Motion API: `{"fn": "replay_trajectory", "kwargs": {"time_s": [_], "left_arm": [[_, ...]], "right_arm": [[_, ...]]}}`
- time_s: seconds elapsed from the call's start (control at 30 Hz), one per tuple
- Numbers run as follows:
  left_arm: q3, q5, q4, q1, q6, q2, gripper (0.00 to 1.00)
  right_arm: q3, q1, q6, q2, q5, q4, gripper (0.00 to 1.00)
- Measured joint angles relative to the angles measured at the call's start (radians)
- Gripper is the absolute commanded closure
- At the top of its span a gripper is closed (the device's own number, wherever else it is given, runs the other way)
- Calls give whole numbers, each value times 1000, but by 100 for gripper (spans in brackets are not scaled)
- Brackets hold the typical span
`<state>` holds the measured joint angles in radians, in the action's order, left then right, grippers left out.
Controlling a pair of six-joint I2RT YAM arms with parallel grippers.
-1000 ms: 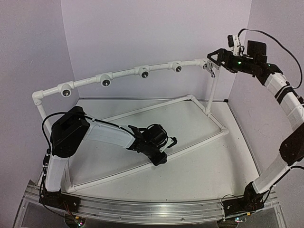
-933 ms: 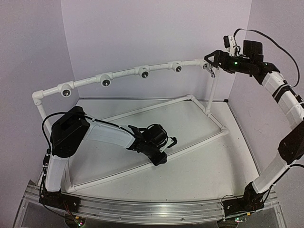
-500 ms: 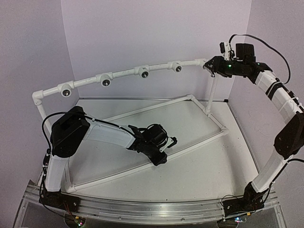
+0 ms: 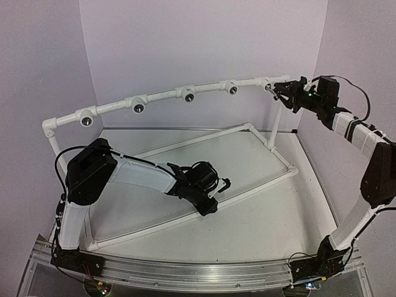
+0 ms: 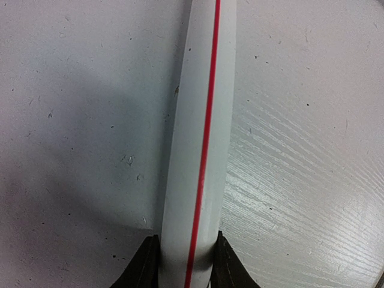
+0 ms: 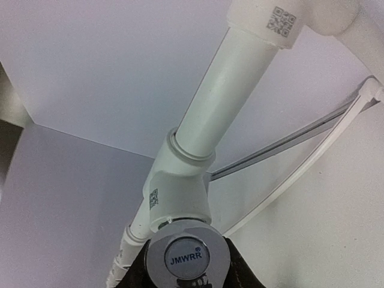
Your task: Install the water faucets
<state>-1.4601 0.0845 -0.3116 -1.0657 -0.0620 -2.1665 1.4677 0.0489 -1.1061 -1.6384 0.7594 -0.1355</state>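
While left jaws tight on red-striped white pipe [image 5: 198, 150], right jaws snug on round chrome faucet [image 6: 188, 257].

Your left pincer [image 5: 186, 270] is clamped on a white pipe [image 5: 201, 150]. Its two dark fingers [image 5: 144, 270] peek in at the bottom edge, one pressed to each side of the pipe. From between them the pipe runs up and out of the top of the frame, leaning slightly to the right. A thin red stripe [image 5: 208, 108] follows its whole visible length. Beneath it you see the white surface [image 5: 312, 180], flecked with small dark specks. To the right of the pipe the surface is glossy and shows a fine grain; to the left it lies in soft shadow.
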Motion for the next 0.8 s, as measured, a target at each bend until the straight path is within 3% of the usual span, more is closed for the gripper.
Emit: {"fn": "replay_trajectory", "kwargs": {"time_s": [0.23,0.4,0.57,0.8], "left_arm": [[0,0,0,0,0,0,100],[0,0,0,0,0,0,100],[0,0,0,0,0,0,100],[0,0,0,0,0,0,100]], "right_arm": [[-194,-40,-425,-66,118,-466,39],[-214,-46,-471,-79,133,-537,28],[-212,-93,-289,-29,85,-354,20],[-146,-114,272,172,-128,107,10]]}}
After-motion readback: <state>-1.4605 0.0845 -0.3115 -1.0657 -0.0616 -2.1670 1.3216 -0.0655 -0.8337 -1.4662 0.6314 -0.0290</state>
